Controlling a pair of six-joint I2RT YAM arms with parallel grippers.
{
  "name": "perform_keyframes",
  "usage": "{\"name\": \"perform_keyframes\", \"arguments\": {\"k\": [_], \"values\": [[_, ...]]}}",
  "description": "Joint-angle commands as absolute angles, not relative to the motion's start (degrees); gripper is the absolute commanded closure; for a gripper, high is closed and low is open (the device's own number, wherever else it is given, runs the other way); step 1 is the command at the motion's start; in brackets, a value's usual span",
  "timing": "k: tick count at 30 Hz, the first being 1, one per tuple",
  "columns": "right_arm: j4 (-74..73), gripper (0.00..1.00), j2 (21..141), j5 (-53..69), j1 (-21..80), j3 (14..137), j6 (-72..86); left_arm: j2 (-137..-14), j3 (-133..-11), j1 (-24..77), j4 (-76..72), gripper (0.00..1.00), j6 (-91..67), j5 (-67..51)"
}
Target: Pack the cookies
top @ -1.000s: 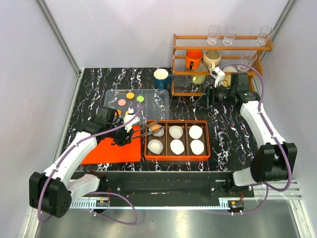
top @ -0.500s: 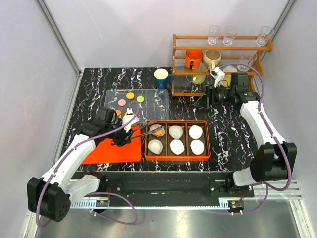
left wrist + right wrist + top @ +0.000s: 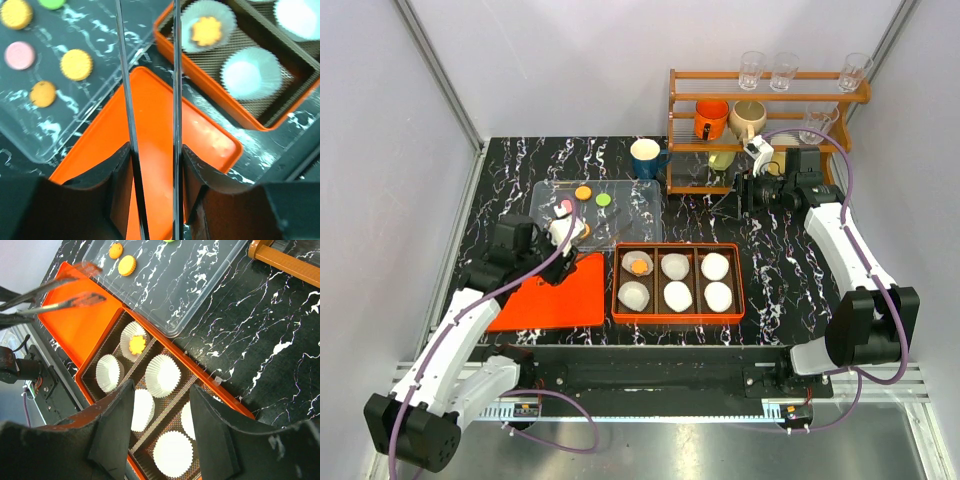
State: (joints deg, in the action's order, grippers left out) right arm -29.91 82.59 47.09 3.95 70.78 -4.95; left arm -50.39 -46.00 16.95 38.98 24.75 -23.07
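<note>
– Six cookies (image 3: 76, 64) in all; where do they lie?
– One orange cookie (image 3: 206, 31) sits in a white paper liner (image 3: 192, 12) in the far left compartment of the orange box (image 3: 678, 319). Each of the other five compartments holds a liner of its own. Five cookies lie on the clear tray (image 3: 630, 215) behind the box: one pink, one green, three orange.
– What is the left gripper (image 3: 152, 167) doing?
– It is clamped on a pair of metal tongs (image 3: 176, 100). Both blades stand apart with nothing between them, above the flat orange lid (image 3: 545, 300) left of the box, the tips close to the tray's near edge.
– And the right gripper (image 3: 162, 390)?
– It hangs over the black marbled table (image 3: 780, 260) in front of the wooden rack (image 3: 770, 98), well apart from the box, its fingers spread and nothing held between them
</note>
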Motion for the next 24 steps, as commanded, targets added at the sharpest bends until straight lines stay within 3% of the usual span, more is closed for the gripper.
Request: {"name": "perform_keyframes", "arguments": {"k": [1,6,24], "values": [[-30.50,0.43,82.70,47.81,3.78,71.37,-5.80,-51.50,-49.13,13.46,31.04,0.59,19.43,-16.79],[-30.50,0.43,82.62,48.08,3.69,71.37,-5.80,-55.71,-50.89,9.50,27.86,0.57,18.10,-16.08],[-30.67,0.44,83.50,48.43,3.78,71.10,-6.68,-83.48,-57.30,9.14,16.09,0.56,16.52,-11.60]]}}
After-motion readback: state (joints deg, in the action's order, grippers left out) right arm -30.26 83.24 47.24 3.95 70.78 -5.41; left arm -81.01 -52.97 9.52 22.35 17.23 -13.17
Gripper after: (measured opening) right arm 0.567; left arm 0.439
